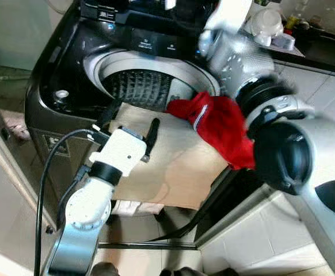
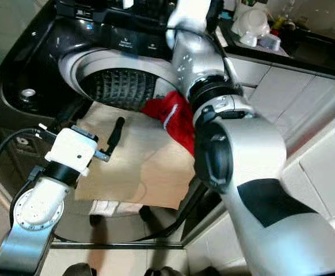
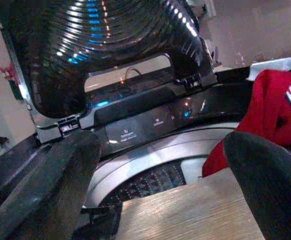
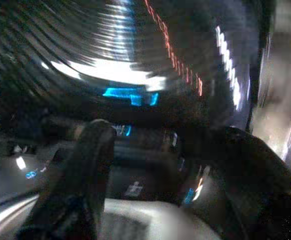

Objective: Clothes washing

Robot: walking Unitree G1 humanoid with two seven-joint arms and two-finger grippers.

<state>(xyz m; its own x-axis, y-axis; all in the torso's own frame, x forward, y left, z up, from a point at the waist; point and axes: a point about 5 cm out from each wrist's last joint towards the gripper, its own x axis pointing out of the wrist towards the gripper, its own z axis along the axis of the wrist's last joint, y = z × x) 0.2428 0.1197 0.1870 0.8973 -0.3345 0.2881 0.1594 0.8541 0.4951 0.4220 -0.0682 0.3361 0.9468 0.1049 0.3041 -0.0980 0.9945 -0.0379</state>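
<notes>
A: Red garment [image 1: 222,123] — where is it lying?
B: It is hanging over the washing machine [image 1: 64,69] rim, on the tan board [image 1: 179,167].
A: And the hands?
B: The left hand [image 1: 130,123] is hovering above the board, fingers wide apart, empty. The right hand [image 4: 155,165] is reaching toward the control panel [image 2: 130,40], fingers parted, gripping nothing.

Your right wrist camera is blurred and dark. You see the right gripper [image 4: 155,200] with its two black fingers [image 4: 80,185] spread apart, at seven and four o'clock. Past them, at twelve, the washer's ribbed lid [image 4: 135,45] reflects light; blue panel lights [image 4: 130,95] glow centrally.
</notes>
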